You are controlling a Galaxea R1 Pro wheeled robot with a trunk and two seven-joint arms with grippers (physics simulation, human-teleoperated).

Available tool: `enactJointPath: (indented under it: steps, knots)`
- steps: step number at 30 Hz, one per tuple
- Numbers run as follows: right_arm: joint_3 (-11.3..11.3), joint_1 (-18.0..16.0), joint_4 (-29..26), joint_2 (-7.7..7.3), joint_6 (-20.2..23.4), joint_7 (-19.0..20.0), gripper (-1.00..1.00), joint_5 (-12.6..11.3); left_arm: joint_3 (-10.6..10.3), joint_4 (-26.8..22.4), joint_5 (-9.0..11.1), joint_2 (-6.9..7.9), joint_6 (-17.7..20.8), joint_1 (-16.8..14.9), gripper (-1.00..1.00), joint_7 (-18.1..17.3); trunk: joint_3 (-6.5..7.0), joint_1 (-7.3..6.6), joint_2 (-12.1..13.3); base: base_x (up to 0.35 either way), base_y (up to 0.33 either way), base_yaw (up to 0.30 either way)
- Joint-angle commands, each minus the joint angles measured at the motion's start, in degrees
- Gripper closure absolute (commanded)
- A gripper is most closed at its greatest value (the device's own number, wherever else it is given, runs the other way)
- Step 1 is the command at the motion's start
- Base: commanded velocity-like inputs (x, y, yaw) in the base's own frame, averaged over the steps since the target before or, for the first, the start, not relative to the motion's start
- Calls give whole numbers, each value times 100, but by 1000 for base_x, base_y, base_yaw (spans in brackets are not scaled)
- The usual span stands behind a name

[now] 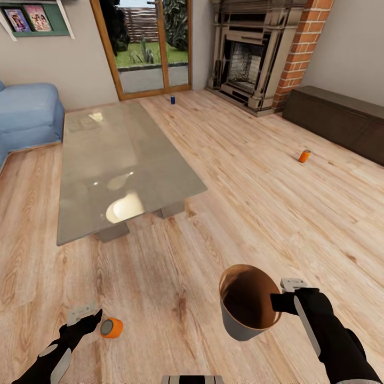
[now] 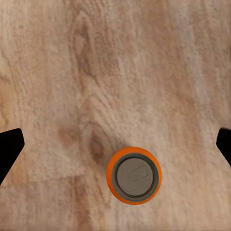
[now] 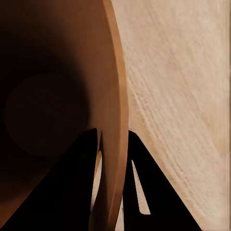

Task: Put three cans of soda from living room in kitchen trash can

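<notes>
Orange near can [image 1: 111, 327] stands upright on the plank floor, its long axis vertical, directly below the left end effector [image 1: 92, 317]. In the left wrist view the can [image 2: 134, 175] lies between the spread fingers [image 2: 9, 144], off-centre toward one of them. Right end effector [image 1: 281, 303] pinches the bin [image 1: 242, 309] by its rim. Second orange can [image 1: 304, 156] and blue can [image 1: 173, 99] lie well apart, farther across the floor.
</notes>
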Motion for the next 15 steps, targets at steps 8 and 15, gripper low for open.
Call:
enactJointPath:
  steps: [8, 15]
  knots:
    - [4, -84, 2, -265, 2, 32, 100, -102, 0, 0, 0, 0, 0, 0, -100, 0, -75, 0, 0, 0, 0, 0]
    - [7, -92, -1, -282, 2, 33, 100, -109, 0, 0, 0, 0, -3, 0, -100, 0, -123, 0, 0, 0, 0, 0]
